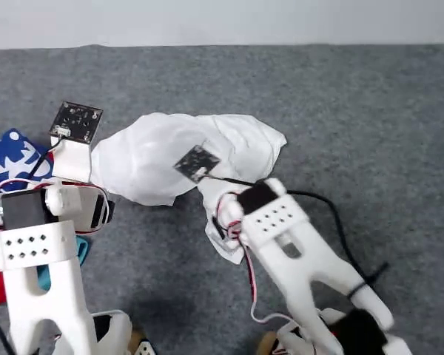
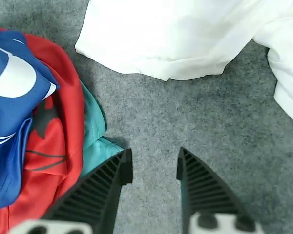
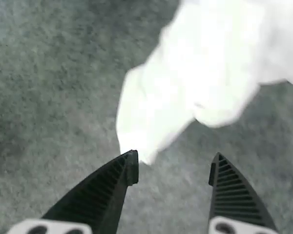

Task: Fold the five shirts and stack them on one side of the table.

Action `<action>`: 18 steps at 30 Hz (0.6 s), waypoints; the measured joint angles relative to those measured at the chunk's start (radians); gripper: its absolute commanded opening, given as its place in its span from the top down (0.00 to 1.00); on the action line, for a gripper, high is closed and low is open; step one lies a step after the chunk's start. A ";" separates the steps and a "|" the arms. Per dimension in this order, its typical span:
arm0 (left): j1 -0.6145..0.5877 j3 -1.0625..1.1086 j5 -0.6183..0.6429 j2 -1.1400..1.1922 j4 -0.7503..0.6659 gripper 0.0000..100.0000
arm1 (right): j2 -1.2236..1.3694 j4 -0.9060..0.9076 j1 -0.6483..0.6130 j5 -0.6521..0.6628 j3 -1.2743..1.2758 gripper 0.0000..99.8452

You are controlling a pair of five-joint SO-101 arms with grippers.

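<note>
The desk [image 1: 355, 111] is covered in a grey, felt-like mat with a fine speckled nap, and its far edge runs straight along a pale wall. Near the middle lies the white shirt [image 1: 163, 159], a soft, smooth cloth bunched into a rounded, puffy heap with a narrow tongue trailing toward the near side. At the desk's left side sits a loose pile: a blue shirt [image 1: 7, 155] with bold white shapes on top, a red shirt [image 2: 63, 97] with dark markings under it, and a teal shirt [image 2: 95, 136] peeping out from beneath in a folded wedge. The left gripper [image 2: 155, 165] has ribbed black fingers set apart with a moderate gap and holds nothing. It hangs over bare grey mat between the pile and the white shirt's rounded hem, with one finger just beside the teal fold. The right gripper [image 3: 173, 168] is spread wider and is also empty. It hovers over the mat at a drooping corner of the white shirt, and that corner ends right at one fingertip [image 3: 132, 163]; whether they touch cannot be told. A black cable [image 1: 333, 214] trails from the right arm across the mat. A wide stretch of grey mat reaches from the white shirt to the desk's right and far edges.
</note>
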 measured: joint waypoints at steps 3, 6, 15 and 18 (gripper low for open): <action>0.000 0.000 0.000 0.000 0.000 0.84 | 0.103 -0.023 -0.002 -0.003 -0.021 0.75; 0.000 0.000 0.000 0.000 0.000 0.84 | 0.210 -0.031 -0.002 -0.003 -0.060 0.75; 0.000 0.000 0.000 0.000 0.000 0.84 | 0.474 -0.031 -0.008 -0.003 -0.175 0.76; 0.000 0.000 0.000 0.000 0.000 0.84 | 0.509 -0.031 -0.009 -0.005 -0.199 0.85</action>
